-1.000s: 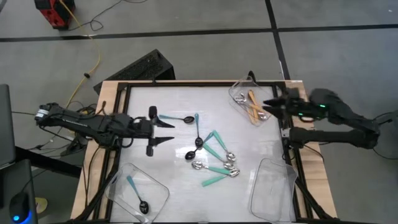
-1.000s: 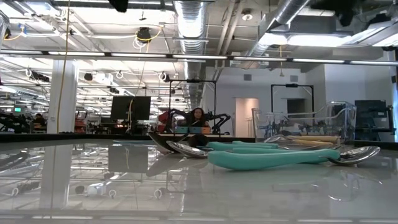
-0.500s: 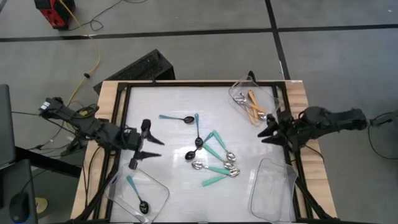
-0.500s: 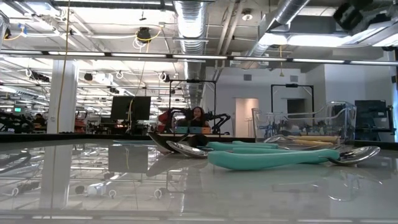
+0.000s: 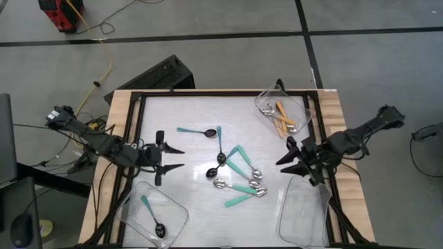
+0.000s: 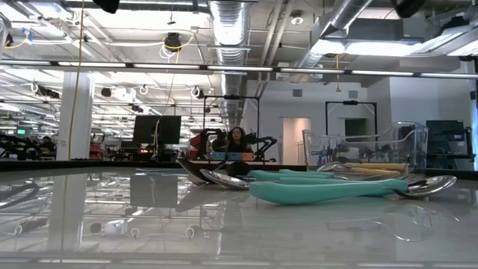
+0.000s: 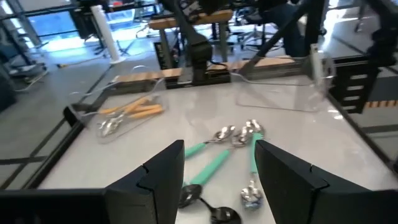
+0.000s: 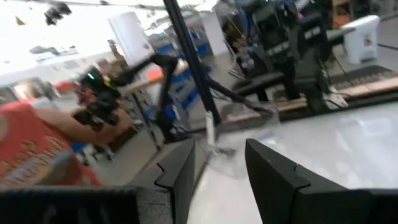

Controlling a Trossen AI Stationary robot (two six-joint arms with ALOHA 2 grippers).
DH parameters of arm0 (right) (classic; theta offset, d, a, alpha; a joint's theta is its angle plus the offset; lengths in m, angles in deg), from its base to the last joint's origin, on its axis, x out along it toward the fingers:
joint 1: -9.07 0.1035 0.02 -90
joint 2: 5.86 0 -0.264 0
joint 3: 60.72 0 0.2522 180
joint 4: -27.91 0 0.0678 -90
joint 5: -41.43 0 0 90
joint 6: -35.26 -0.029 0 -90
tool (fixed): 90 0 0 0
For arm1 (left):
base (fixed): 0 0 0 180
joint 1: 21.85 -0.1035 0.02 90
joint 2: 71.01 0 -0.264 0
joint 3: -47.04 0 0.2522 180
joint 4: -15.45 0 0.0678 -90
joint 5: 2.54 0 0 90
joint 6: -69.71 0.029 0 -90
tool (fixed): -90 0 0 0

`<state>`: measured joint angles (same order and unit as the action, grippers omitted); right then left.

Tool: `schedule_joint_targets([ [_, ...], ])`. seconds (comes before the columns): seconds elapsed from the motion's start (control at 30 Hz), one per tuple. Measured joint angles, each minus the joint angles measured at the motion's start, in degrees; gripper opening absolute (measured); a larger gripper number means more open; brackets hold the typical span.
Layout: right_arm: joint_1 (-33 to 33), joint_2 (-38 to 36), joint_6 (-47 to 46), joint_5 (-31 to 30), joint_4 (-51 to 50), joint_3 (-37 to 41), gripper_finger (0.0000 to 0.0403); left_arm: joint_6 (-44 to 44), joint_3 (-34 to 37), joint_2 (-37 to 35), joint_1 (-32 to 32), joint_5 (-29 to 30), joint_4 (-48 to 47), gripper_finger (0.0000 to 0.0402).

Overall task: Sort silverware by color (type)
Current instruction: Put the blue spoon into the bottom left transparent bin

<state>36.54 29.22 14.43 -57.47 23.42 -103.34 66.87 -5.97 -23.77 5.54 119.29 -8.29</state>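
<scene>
Several teal-green-handled spoons [image 5: 243, 177] lie heaped at the table's middle, with black-bowled blue-handled spoons [image 5: 219, 148] just beyond them. One more blue spoon [image 5: 152, 215] lies in the near-left clear tray [image 5: 173, 207]. Orange-handled spoons [image 5: 282, 119] lie in the far-right tray [image 5: 266, 102]. My left gripper [image 5: 177, 158] hovers open to the left of the heap; its wrist view shows the teal spoons [image 7: 214, 165] ahead of the left gripper [image 7: 219, 149]. My right gripper [image 5: 284, 160] hovers open to the right of the heap, and the right gripper [image 8: 221, 152] holds nothing.
A clear tray [image 5: 304, 211] with nothing in it sits at the near right corner. A black frame [image 5: 136, 117] runs round the white tabletop. In the low view a teal spoon [image 6: 328, 190] lies in front, with the far tray [image 6: 366, 149] behind it.
My right gripper has swung from over the orange-spoon tray toward the near edge and now stands to the right of the spoon heap. My left gripper drew back toward the near left, then came part of the way back. No spoon has moved.
</scene>
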Motion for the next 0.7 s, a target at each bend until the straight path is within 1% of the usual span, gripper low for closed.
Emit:
schedule_joint_targets([
  [0.13,0.33,2.13,0.35,-0.44,0.34,0.0,0.0166,-0.02,0.0,0.11,-4.66,-2.82,-1.64,0.0187],
  [0.3,0.31,2.92,0.34,-0.46,0.54,0.0,0.0166,0.14,0.0,0.45,-11.61,-10.51,-5.95,0.0202],
  [0.57,0.31,2.92,0.32,-0.45,0.69,0.0,0.0166,9.37,0.0,5.08,-19.25,-14.63,-8.73,0.0243],
  [0.7,0.31,2.92,0.3,-0.46,0.69,0.0,0.0166,12.19,0.0,8.68,-23.47,-15.15,-9.99,0.0252],
])
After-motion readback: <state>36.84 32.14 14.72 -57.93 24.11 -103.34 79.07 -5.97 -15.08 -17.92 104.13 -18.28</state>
